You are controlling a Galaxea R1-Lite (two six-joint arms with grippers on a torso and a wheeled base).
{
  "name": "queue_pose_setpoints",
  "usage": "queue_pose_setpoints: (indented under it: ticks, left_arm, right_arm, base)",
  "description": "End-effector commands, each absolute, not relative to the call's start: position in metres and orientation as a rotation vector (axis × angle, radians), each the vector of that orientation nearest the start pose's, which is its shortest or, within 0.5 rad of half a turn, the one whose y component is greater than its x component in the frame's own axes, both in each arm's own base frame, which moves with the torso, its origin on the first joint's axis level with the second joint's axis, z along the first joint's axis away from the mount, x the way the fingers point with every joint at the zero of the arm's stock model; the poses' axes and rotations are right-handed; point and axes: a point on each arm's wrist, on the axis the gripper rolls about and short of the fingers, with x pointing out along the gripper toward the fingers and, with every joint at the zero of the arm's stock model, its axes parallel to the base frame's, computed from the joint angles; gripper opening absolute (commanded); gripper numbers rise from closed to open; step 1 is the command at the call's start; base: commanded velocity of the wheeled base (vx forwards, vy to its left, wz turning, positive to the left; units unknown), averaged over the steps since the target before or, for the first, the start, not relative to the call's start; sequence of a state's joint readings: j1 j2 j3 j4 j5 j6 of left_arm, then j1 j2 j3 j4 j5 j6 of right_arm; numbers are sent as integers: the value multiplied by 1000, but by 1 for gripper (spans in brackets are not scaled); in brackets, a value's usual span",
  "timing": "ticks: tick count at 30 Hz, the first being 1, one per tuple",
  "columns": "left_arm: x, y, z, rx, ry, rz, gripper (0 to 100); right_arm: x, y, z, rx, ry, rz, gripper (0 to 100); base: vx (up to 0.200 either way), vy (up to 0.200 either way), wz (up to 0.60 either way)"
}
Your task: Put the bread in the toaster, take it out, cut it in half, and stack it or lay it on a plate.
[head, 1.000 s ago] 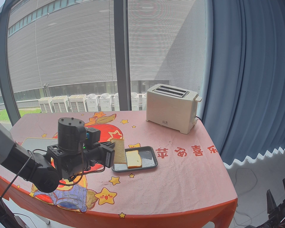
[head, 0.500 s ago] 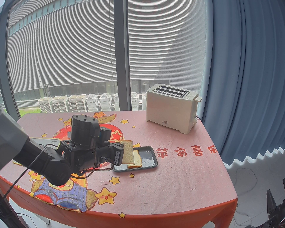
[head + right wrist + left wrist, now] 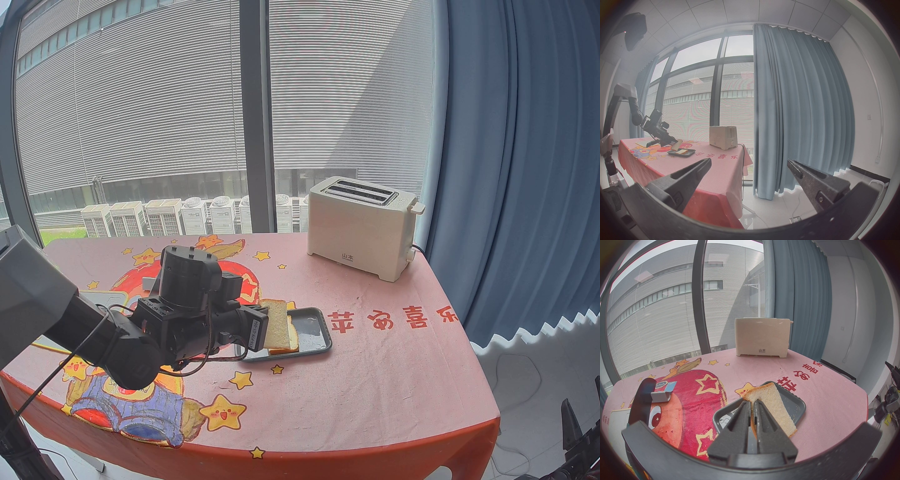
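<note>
Toaster (image 3: 361, 226) stands with tray (image 3: 315, 331) well in front of it. Bread slice (image 3: 276, 322), upright and well short of the toaster, is clamped in left gripper (image 3: 752, 403); right gripper (image 3: 749, 160), far from the toaster, gapes empty. Judged step: stacking; next, lower slice onto the other slice on the tray and release it.

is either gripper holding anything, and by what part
The left gripper holds a bread slice, fingers pinching the edge facing the arm, above the tray. The right gripper is open, empty.
</note>
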State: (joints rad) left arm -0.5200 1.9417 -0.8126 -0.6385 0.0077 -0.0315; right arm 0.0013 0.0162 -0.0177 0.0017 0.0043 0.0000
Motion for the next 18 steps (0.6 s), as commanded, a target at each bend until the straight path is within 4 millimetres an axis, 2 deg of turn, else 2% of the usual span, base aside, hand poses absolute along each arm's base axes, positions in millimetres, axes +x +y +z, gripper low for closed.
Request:
queue_pose_setpoints:
  ticks: [1,18]
  left_arm:
    - [299,-171,103,97,489,-503,0]
    - [304,-174,98,98,497,-504,0]
  right_arm:
    - [-23,0,76,0,0,6,100]
    - [-23,0,76,0,0,6,100]
  base:
    - [0,0,0]
    - [0,0,0]
